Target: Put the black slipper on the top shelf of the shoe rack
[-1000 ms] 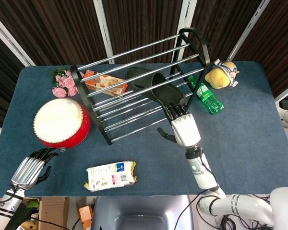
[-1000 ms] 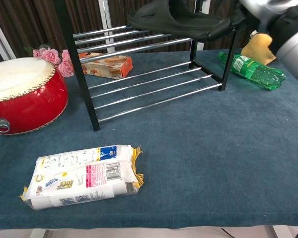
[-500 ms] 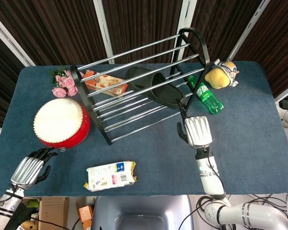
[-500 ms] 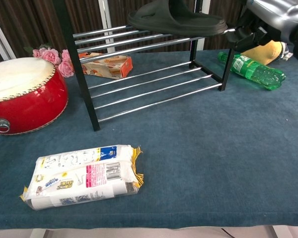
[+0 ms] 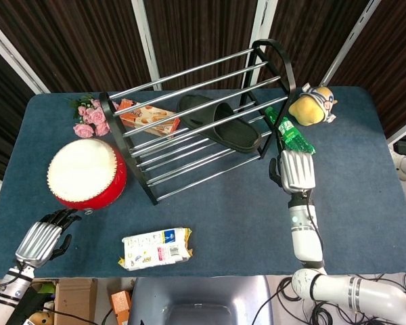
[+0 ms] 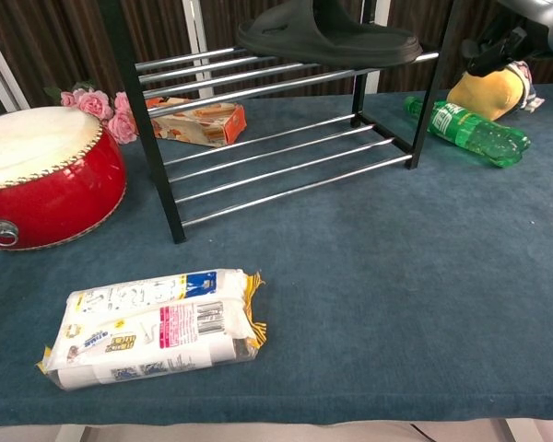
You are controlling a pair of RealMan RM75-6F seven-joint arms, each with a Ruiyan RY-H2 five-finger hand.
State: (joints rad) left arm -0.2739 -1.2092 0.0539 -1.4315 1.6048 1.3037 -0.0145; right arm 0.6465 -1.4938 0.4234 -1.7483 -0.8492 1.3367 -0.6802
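Note:
The black slipper lies on the middle bars of the black shoe rack, toward its right end, with nothing touching it. The chest view shows the slipper from the side, flat on the middle rails of the rack. My right hand hovers to the right of the rack, near the green bottle, fingers extended and holding nothing. Its dark fingers and a bit of its silver back show at the chest view's top right corner. My left hand hovers over the table's near left corner, fingers loosely spread, empty.
A red drum sits left of the rack with pink roses behind it. An orange snack box lies under the rack. A green bottle and a yellow plush toy are at the right. A white packet lies near the front edge.
My right hand let go of the slipper's heel end and drew back to the right, away from the rack. The slipper stays on the middle shelf. The left hand has not moved.

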